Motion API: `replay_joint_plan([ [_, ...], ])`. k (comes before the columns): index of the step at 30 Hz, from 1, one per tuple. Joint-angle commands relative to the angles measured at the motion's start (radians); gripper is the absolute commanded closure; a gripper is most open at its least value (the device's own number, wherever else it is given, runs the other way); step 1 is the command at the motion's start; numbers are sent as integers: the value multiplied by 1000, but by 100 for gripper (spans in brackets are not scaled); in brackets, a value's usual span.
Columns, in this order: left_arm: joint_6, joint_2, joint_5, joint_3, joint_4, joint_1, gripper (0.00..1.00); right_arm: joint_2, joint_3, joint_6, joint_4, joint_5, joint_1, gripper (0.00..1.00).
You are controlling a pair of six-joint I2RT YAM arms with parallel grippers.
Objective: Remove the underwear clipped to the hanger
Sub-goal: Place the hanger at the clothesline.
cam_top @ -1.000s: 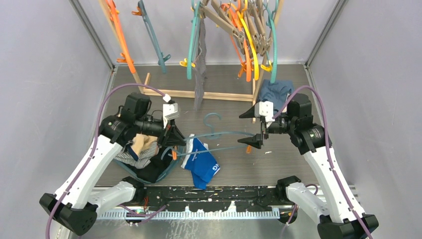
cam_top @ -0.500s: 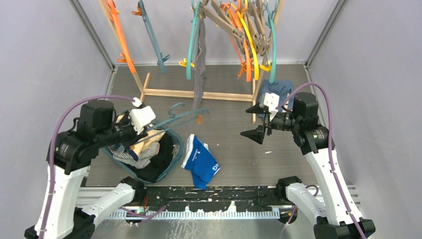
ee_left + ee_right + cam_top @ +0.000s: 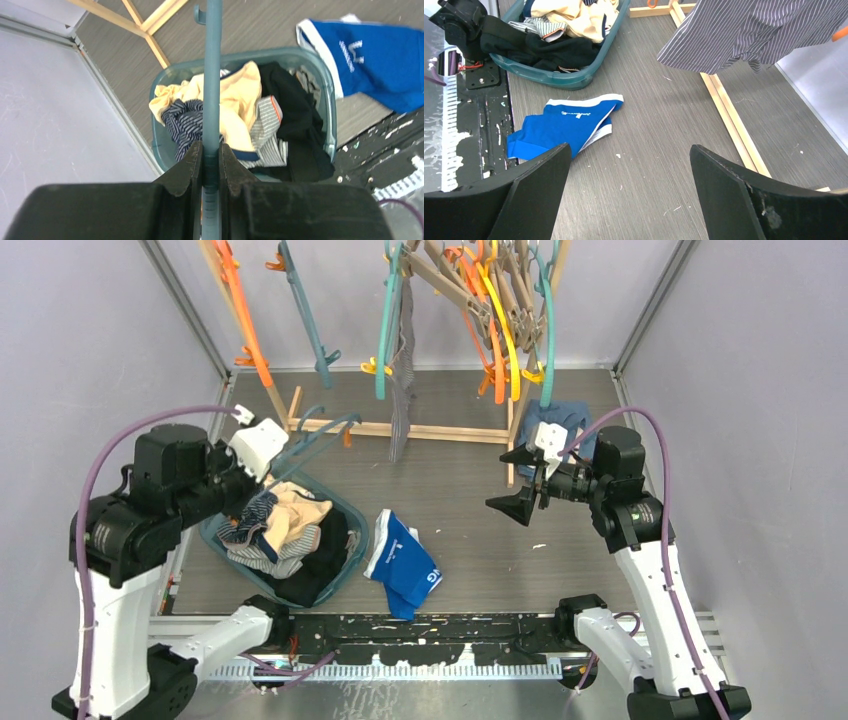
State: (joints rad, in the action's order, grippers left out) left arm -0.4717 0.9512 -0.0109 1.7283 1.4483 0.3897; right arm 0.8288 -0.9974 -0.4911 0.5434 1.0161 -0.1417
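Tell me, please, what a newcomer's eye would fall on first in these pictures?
The bright blue underwear lies on the table near the front centre, beside a teal basket heaped with garments at the left. Above that basket the left gripper is shut on a teal hanger, and colourful hangers crowd the rack at the back.

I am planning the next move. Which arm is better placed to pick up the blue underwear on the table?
Likely right. The right end effector is open, and its wrist camera sees the blue underwear. The left end effector is shut on the teal hanger.
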Motion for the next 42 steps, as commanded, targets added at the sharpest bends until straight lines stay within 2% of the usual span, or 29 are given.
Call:
replay_joint_plan([
  [1, 138, 84, 0, 102, -125, -6, 100, -7, -5, 30, -60, 1, 12, 6],
  [15, 300, 305, 65, 424, -178, -5, 100, -15, -1, 46, -70, 9, 30, 6],
  [21, 339, 373, 92, 476, -225, -5, 100, -14, 4, 46, -78, 10, 30, 6],
  [28, 364, 463, 37, 626, -275, -5, 100, -14, 8, 48, -80, 10, 34, 6],
  [36, 346, 563, -52, 720, -368, -5, 100, -17, 17, 47, -90, 12, 41, 6],
  [42, 361, 635, -61, 768, -445, -5, 100, -23, 25, 44, -93, 11, 42, 6],
])
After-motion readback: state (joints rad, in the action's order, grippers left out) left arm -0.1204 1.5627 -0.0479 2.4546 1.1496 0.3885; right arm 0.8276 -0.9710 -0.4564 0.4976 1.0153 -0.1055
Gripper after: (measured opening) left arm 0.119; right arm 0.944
